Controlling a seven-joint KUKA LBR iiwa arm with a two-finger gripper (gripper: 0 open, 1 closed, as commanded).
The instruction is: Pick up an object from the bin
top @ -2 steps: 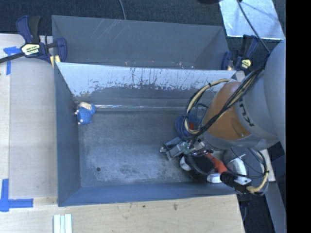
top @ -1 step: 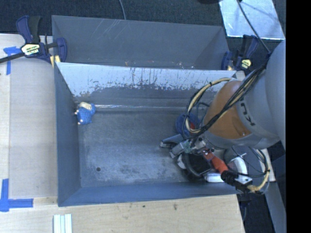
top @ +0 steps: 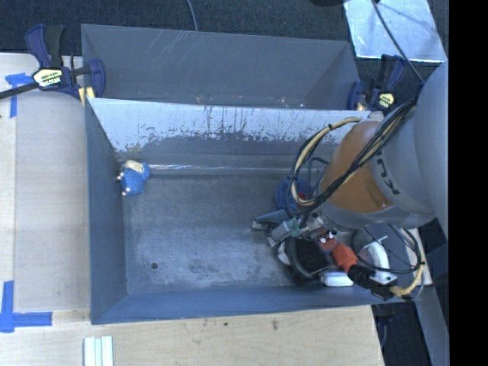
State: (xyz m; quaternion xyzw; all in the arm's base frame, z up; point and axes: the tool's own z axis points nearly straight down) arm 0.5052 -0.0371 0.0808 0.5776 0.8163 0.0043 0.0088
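My gripper (top: 284,226) is low in the bin's right front part, below the arm's orange cover. Right beneath and beside it lies a small heap: a black rounded object (top: 306,257), a red cylindrical piece (top: 341,255) and a white piece (top: 335,279) against the front wall. A dark blue object (top: 285,195) peeks out just behind the gripper, partly hidden by cables. The gripper touches or hovers close over the black object; I cannot tell which. Nothing shows between its tips.
A small blue toy with pale and yellow spots (top: 132,178) sits alone in the far left corner, against the back wall. The bin's bare floor stretches across the middle and left. The arm and its cables cover the right side.
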